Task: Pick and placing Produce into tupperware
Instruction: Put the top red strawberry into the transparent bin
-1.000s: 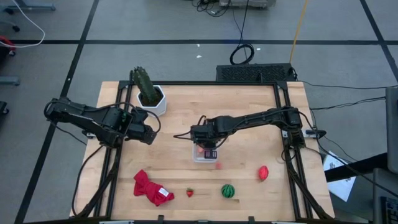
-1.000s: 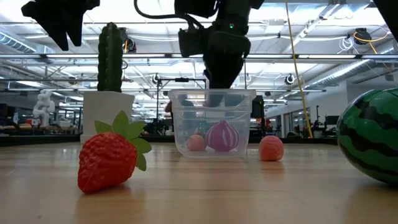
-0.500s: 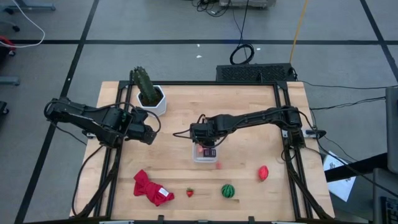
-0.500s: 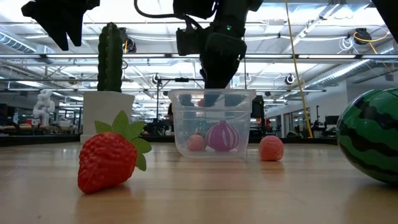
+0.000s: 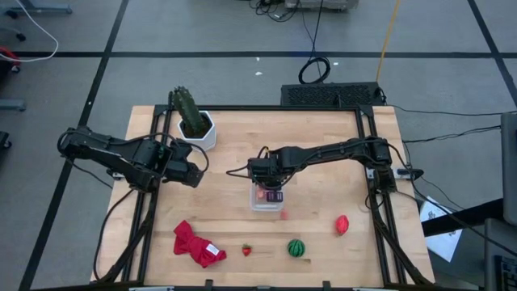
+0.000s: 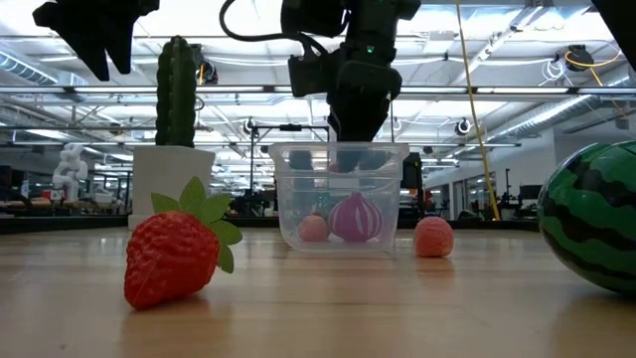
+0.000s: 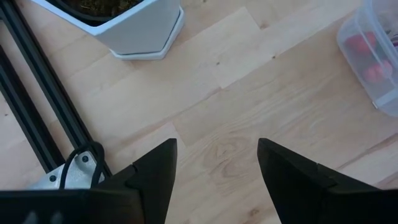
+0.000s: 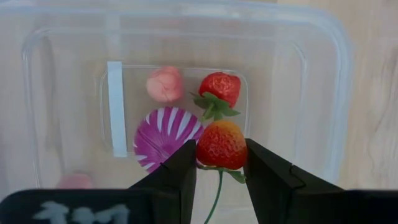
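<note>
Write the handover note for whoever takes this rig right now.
Right gripper: shut on a red-orange fruit, held over the tupperware.
Left gripper: open, empty, waiting near the cactus pot.
Done: purple striped ball, pink piece and a strawberry lie in the tub.
Left: release the held fruit; then the table strawberry, watermelon ball, red piece and pink piece beside the tub.

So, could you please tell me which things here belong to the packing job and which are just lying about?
Job: tub; fruit held in the right gripper; strawberry; watermelon; red piece; pink ball.
Lying about: red cloth; cactus; white pot.
</note>
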